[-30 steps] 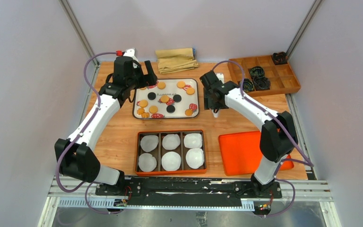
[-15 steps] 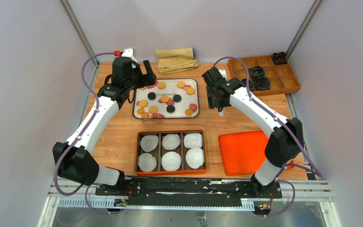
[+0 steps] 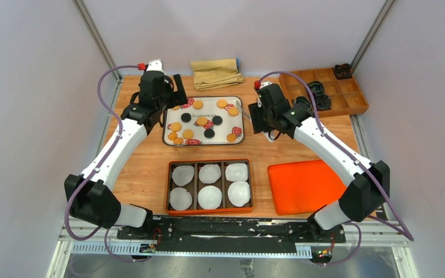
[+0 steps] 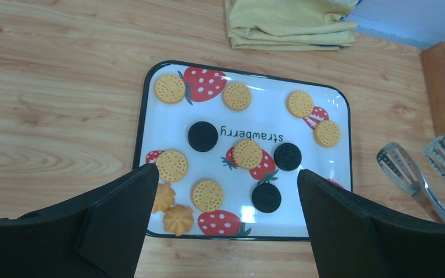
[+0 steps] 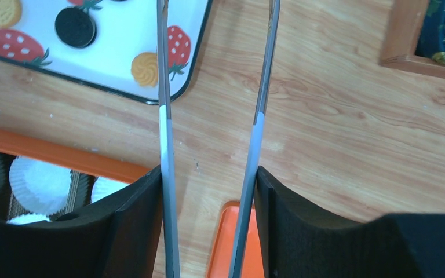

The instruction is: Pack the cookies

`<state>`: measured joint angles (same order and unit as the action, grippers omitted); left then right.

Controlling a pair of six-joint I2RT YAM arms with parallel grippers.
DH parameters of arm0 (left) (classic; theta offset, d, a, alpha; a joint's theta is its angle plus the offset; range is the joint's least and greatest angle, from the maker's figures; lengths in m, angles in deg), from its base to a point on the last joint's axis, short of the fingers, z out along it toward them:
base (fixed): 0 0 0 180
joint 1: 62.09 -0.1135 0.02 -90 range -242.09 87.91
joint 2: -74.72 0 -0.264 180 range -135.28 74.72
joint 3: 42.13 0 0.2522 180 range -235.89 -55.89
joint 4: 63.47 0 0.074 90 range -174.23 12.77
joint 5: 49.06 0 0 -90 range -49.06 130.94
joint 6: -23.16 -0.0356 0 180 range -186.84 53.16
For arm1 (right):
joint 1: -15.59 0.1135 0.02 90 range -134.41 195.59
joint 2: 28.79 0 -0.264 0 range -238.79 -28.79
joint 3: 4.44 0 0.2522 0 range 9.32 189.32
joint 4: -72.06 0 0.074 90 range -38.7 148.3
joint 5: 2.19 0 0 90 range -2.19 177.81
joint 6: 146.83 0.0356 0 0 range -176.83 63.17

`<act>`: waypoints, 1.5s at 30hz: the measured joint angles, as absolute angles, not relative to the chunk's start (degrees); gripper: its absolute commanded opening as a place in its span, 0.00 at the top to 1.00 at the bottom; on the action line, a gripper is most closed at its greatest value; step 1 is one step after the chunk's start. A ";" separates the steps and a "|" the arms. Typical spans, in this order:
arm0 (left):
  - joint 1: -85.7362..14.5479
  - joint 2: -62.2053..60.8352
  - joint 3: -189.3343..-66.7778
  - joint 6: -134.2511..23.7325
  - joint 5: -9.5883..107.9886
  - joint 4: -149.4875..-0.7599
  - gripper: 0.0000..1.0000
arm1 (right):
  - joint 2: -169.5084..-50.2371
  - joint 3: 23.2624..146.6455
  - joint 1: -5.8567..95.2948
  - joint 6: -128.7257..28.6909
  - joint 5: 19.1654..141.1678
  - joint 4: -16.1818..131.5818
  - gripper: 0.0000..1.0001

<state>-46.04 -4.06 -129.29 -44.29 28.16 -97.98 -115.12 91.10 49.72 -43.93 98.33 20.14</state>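
Observation:
Golden-orange cookies [image 3: 197, 105] and black cookies [image 3: 186, 117] lie scattered on a white strawberry-print tray [image 3: 165, 136]. In the left wrist view a golden cookie [image 4: 207, 194] and a black cookie [image 4: 266, 197] lie between my fingers. My left gripper [image 3: 177, 91] [image 4: 226, 174] is open and empty above the tray's left side. My right gripper [image 3: 255, 117] [image 5: 208, 174] is shut on metal tongs [image 5: 163, 116]. The tongs' slotted tips [image 4: 402, 168] hover just right of the tray.
An orange box [image 3: 208, 161] with six white paper liners sits at the front centre, and its orange lid [image 3: 304, 185] lies to the right. A wooden organiser [image 3: 347, 95] stands at the back right. A folded yellow cloth [image 3: 215, 73] lies behind the tray.
My right gripper has risen with the tongs, at the tray's right edge, and its elbow has moved out to the right. My left gripper has barely moved.

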 measured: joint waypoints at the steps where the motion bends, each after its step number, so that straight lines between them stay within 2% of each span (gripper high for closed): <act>1: -45.86 -4.06 -129.32 -44.29 27.99 -97.96 0.02 | -114.00 89.41 49.72 -44.54 97.44 21.65 0.42; 10: -44.68 -4.06 -129.29 -44.29 27.11 -97.94 0.02 | -111.03 80.76 49.72 -49.11 87.16 31.14 0.39; 21: -44.64 -2.62 -127.68 -45.12 25.21 -97.87 0.01 | -117.65 80.72 50.51 -49.48 80.45 36.56 0.45; 26: -44.64 -2.62 -127.48 -45.60 25.06 -97.89 0.01 | -121.54 80.72 51.62 -49.46 80.08 36.67 0.46; 29: -44.64 -2.62 -127.41 -45.67 24.93 -97.85 0.01 | -122.70 80.72 52.04 -49.48 80.41 36.84 0.52; 45: -44.64 -2.60 -126.19 -46.89 24.47 -96.56 0.01 | -130.79 84.98 52.39 -49.46 83.40 37.98 0.58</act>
